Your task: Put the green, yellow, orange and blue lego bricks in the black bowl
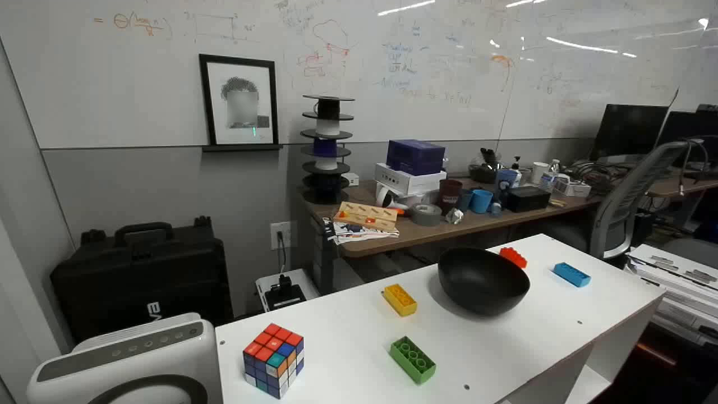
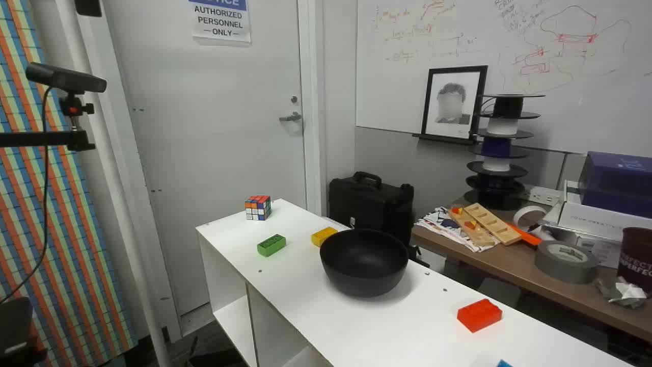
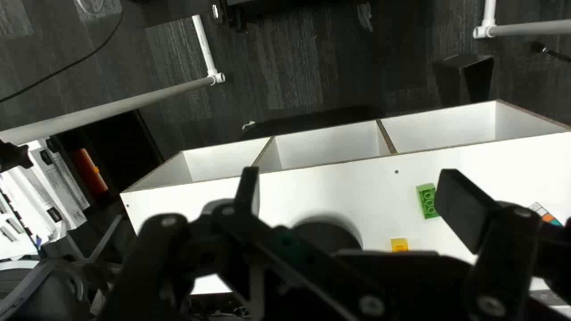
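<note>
On smooth white shelf (image 1: 336, 359): round black bowl (image 1: 483, 283), blocky plastic bricks (image 1: 413, 359); fingers (image 3: 461, 207) wide apart, empty.

Bowl (image 2: 364, 265), smooth, satin-matt; either side of it, lego bricks (image 1: 400, 300), smooth plastic; beneath it, tabletop (image 1: 336, 348), smooth, matt.

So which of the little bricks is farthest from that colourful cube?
The light blue brick: past the black bowl, beyond the orange-red brick; the green brick and yellow brick lie nearer the cube.
</note>
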